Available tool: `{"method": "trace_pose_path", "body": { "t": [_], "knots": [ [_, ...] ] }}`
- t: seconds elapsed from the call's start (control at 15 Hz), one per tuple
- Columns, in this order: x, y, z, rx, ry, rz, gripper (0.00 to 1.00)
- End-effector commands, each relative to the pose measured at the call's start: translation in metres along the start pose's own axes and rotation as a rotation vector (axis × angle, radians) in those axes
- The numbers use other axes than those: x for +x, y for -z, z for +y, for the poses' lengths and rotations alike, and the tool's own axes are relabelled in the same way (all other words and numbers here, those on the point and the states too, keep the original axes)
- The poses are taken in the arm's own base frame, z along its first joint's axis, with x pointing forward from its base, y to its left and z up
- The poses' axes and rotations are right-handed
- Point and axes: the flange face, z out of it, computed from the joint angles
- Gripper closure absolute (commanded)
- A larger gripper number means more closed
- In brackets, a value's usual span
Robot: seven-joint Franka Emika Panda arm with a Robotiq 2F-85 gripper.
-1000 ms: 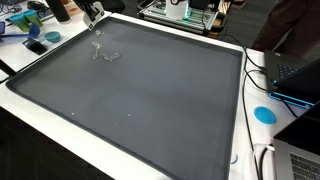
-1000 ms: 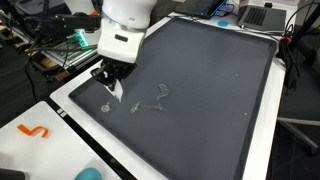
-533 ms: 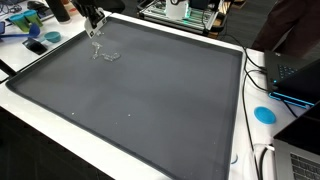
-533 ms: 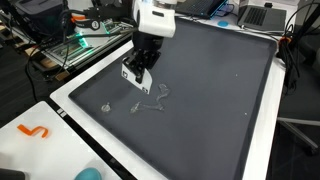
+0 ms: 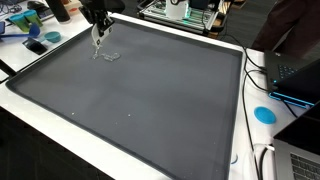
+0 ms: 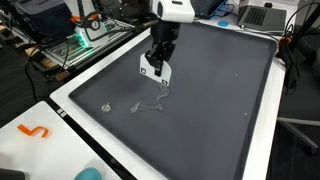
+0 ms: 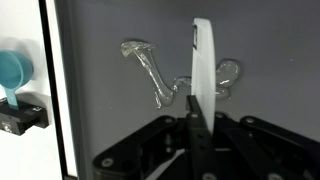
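Pickup looks done: my gripper [image 7: 193,126] is clamped on a white strip [image 7: 203,70], held over the dark mat [image 6: 220,90] near the clear gel-like smear [image 7: 155,75]; nothing is set down yet.

A blue disc [image 5: 264,114] rests on the white tabletop [image 5: 251,135].

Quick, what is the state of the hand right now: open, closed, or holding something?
Hand: closed, holding a white strip upright between its fingers.
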Motion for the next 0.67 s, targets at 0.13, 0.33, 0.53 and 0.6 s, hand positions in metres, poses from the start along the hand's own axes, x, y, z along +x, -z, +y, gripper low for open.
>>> {"method": "trace_pose_path", "body": {
  "t": [0.13, 0.33, 0.53, 0.6],
  "knots": [
    [0.0, 0.001, -0.003, 0.002, 0.0, 0.005, 0.96],
    [-0.001, 0.008, -0.008, -0.018, 0.017, 0.009, 0.99],
    [0.0, 0.03, -0.034, -0.082, 0.027, 0.011, 0.99],
    [0.001, 0.037, -0.043, -0.106, 0.027, 0.01, 0.99]
  ]
}}
